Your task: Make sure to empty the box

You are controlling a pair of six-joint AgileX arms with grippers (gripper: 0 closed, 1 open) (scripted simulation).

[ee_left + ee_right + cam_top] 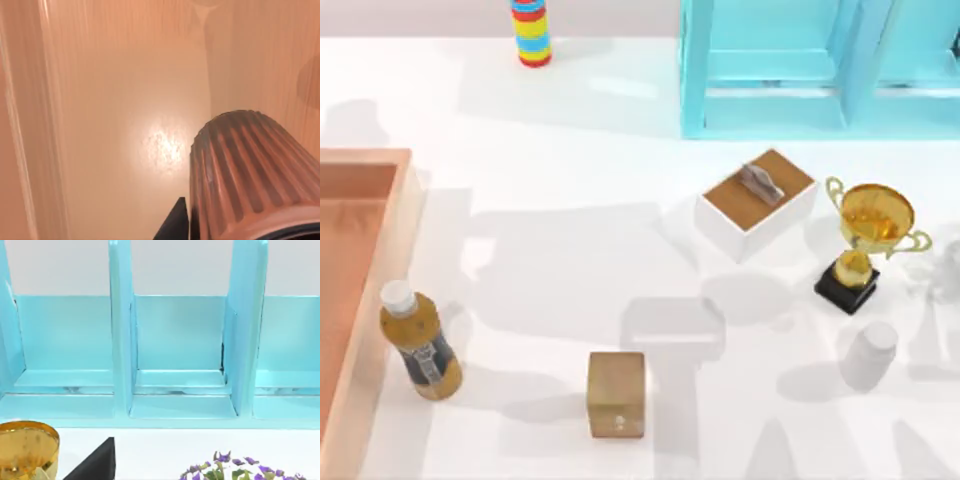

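The left tool hovers inside the box, around a ribbed cylinder; its grip state cannot be told. Lift the cylinder out of the box next.

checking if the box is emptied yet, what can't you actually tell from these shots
- Box: the top view's left edge cuts it off, so most of its floor is unseen.
- Ribbed object inside the box, left wrist view: the picture's edge crops it, so what it is stays unclear.
- Left gripper: a dark tip shows; open or shut is unknowable.
- Purple flowers, right wrist view: cropped, container hidden.
- Trophy: its right handle blurs into pale shapes.
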